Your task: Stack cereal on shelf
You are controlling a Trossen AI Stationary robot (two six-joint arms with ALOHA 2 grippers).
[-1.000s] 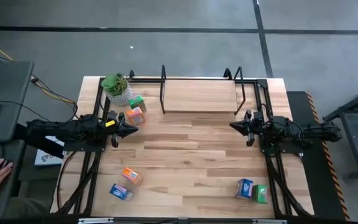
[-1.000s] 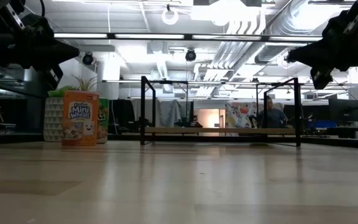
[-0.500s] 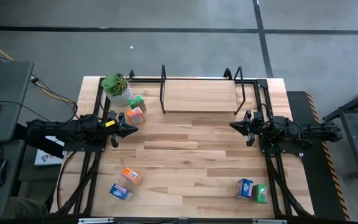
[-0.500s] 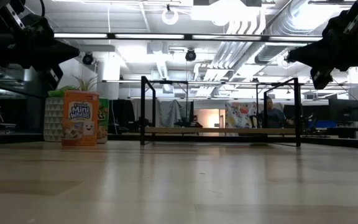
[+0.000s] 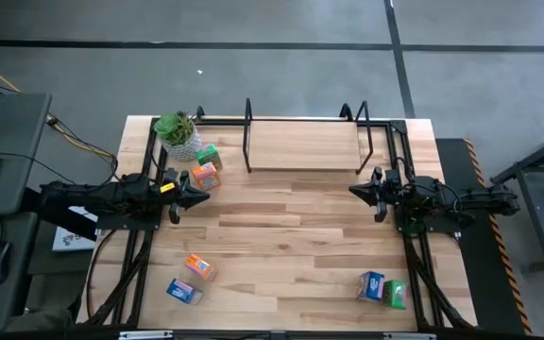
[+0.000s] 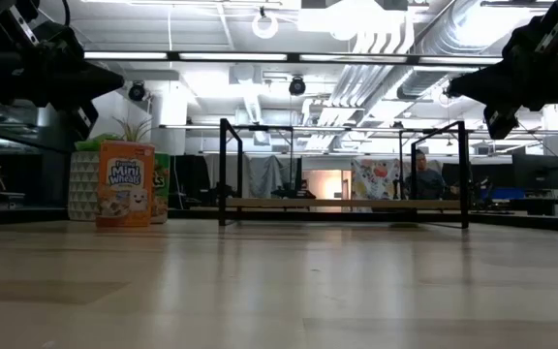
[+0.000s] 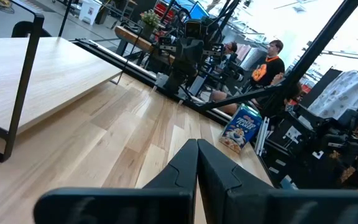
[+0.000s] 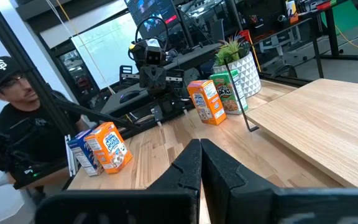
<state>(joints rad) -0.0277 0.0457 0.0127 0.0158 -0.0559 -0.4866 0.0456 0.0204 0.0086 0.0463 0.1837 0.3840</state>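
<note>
Cereal (image 5: 206, 175) untouched — left pincer (image 5: 202, 195) and right pincer (image 5: 355, 191) hover level (both closed).

Grey concrete floor (image 5: 281, 66), exposed ceiling ducts (image 6: 376, 44), fluorescent lights (image 6: 163, 56)

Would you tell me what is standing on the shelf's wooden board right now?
Nothing is visible on the shelf; its pale board lies bare in the high view. All six cereal boxes sit on the table.
</note>
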